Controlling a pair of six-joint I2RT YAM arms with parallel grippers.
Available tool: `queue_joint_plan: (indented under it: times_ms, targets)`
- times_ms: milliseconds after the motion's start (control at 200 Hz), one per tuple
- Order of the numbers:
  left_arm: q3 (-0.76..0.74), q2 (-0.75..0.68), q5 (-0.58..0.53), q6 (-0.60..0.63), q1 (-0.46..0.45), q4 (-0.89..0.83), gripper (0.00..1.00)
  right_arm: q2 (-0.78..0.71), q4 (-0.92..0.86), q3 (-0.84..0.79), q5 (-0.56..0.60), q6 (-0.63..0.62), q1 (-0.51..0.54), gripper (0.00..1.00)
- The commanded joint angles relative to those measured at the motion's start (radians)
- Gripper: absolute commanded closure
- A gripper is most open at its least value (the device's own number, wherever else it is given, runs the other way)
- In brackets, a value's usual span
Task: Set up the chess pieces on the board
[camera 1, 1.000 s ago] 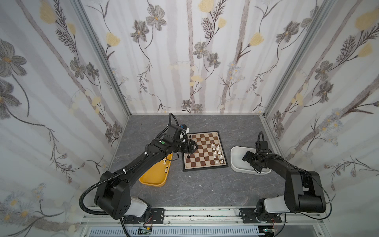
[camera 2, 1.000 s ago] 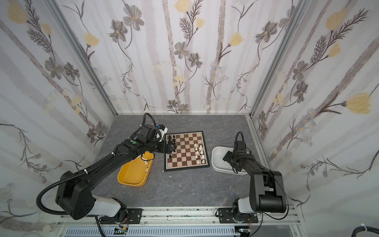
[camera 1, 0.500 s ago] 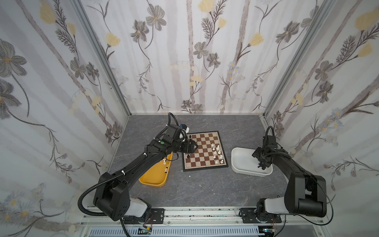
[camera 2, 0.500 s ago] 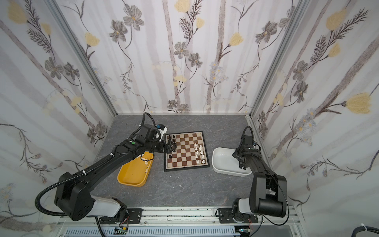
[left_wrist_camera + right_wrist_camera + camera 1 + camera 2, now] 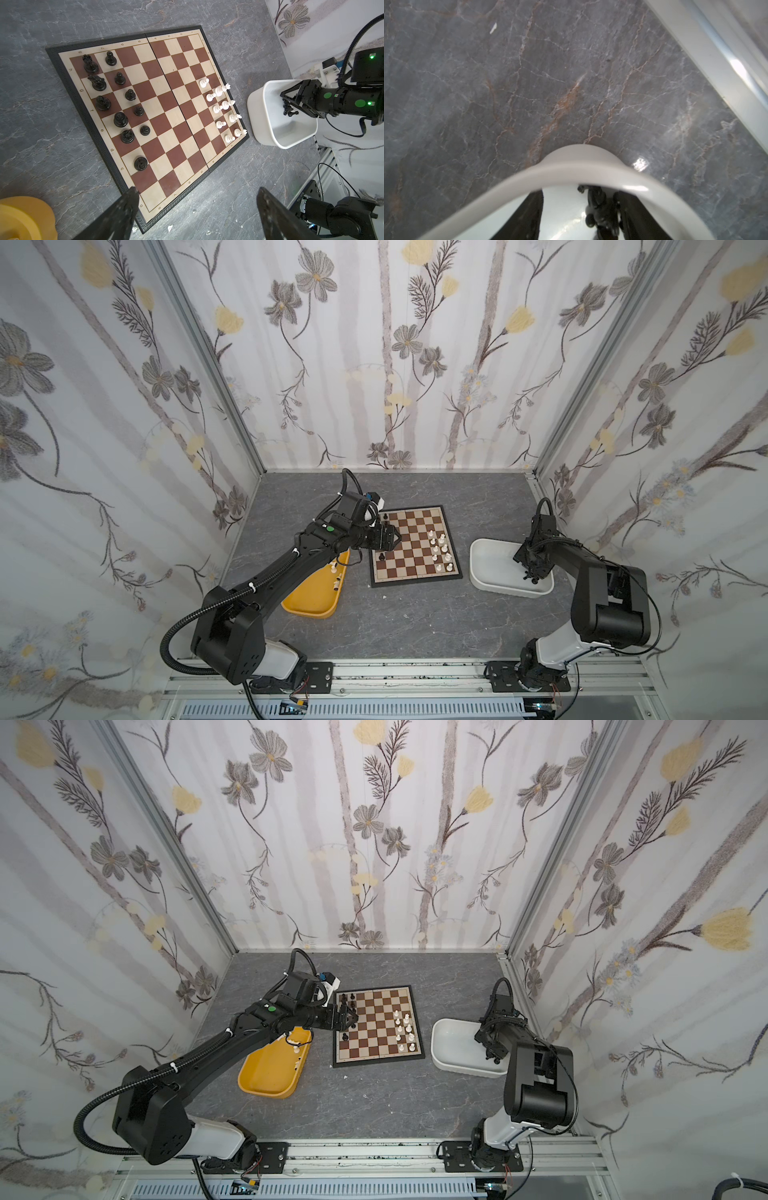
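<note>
My read on chess pieces point(image 5: 120, 119): tiny glossy plastic, light, stiff, slick, quick to topple. I'd pinch each low on its waist, straight from above.

Black pieces point(image 5: 126, 136) ranked along one side of board point(image 5: 166, 116), white pieces point(image 5: 223, 106) along opposite side. More black lie loose in white tub point(image 5: 571, 164), a few white in yellow tub point(image 5: 309, 605), both on counter point(image 5: 415, 622).

Right gripper point(image 5: 533, 577) down in white tub, jaws half apart astride black cluster. Gap shows on one side, so probably not pinched; view blurred.

Left gripper point(image 5: 197, 190) wide open, empty, above board's black side.
</note>
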Motion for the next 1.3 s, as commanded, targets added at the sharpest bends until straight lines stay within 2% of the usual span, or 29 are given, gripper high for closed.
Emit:
queue_joint_plan:
  times_ms: [0,135,849,1074,1294]
  targets:
    - [0.011,0.004,0.002,0.010,0.002,0.018,0.10,0.009,0.046,-0.006,-0.075,-0.011,0.001,0.44]
    - [0.011,0.008,0.005,0.007,0.004,0.019,0.10,-0.002,0.062,-0.032,-0.135,-0.011,0.002,0.49]
    - [0.011,0.001,-0.006,-0.002,0.006,0.022,0.11,0.006,0.056,-0.056,-0.128,0.000,0.002,0.72]
    - [0.010,-0.002,-0.002,-0.009,0.012,0.025,0.11,-0.035,0.073,-0.079,-0.170,-0.002,0.005,0.78]
    - [0.008,0.006,0.022,-0.040,0.028,0.041,0.11,-0.106,0.086,-0.067,-0.182,-0.024,0.045,0.79]
